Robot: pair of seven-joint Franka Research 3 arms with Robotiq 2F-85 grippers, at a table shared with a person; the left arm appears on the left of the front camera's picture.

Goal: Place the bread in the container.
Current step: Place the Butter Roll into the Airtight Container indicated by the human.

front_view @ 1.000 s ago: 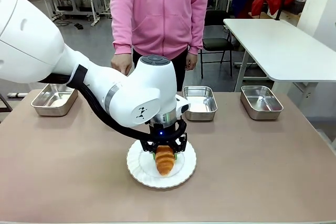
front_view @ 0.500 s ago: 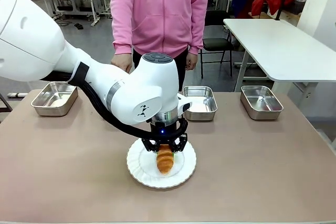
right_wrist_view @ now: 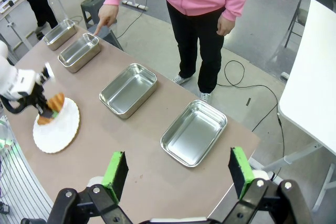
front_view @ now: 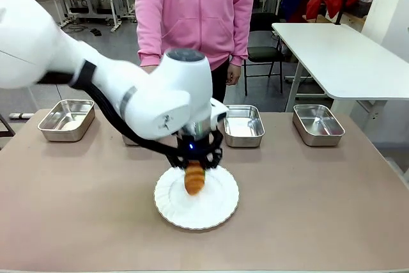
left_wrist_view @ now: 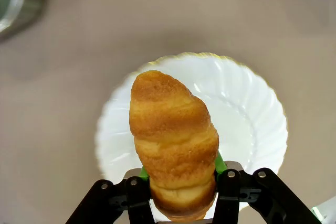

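Gripping bread (left_wrist_view: 173,142): left pincer (left_wrist_view: 181,190)

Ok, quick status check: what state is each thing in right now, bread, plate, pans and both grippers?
croissant: clamped at one end, off the plate
left gripper: shut on the croissant
white plate: on the table, nothing on it
right gripper: open, holding nothing
four steel pans: in a row, all empty
person's hand: pointing at the second pan from the far end

The golden-brown ridged croissant (left_wrist_view: 173,145) looks matt and crusty; the round white scalloped plate (left_wrist_view: 252,114) glossy; the rectangular steel pans (right_wrist_view: 193,132) mirror-shiny.
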